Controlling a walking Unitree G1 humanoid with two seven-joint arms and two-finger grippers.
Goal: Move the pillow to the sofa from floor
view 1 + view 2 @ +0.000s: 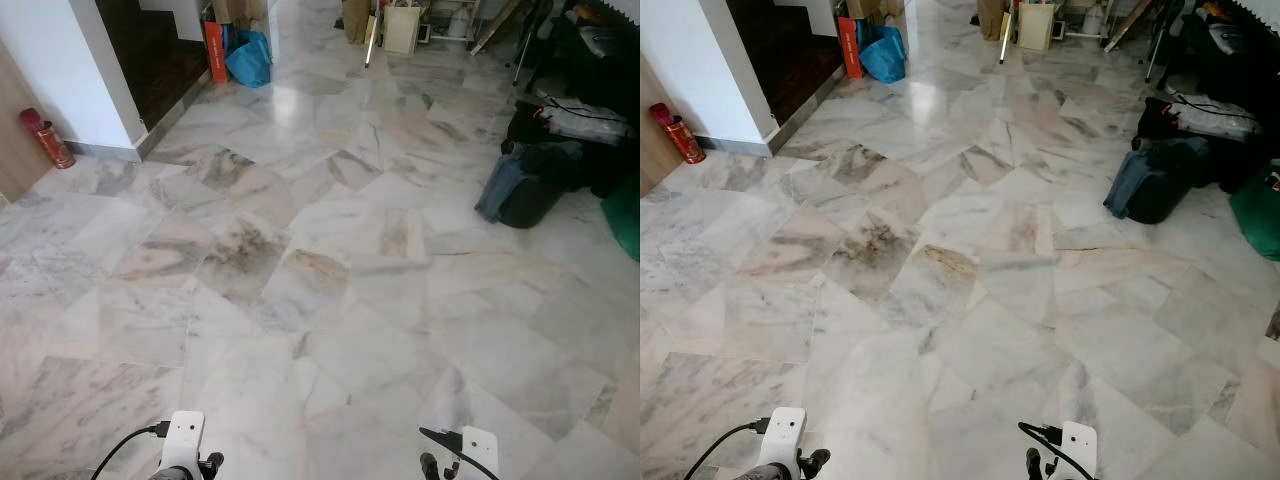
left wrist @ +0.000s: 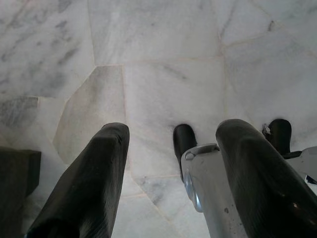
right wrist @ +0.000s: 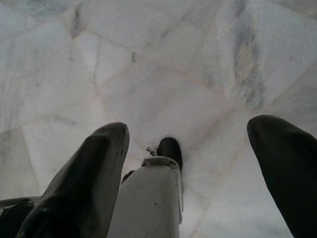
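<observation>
Neither pillow nor sofa can be made out among the pictured things, so the pillow's direction from the jaws, its long axis and the nearer arm cannot be judged. Left gripper (image 2: 168, 163) and right gripper (image 3: 198, 168) hang low over the marble floor (image 1: 330, 300), fingers spread, holding nothing. Dark bags (image 1: 535, 180) lie far right; a blue bag (image 1: 248, 58) and red canister (image 1: 45, 137) stand far left.

No legible text or labels.
</observation>
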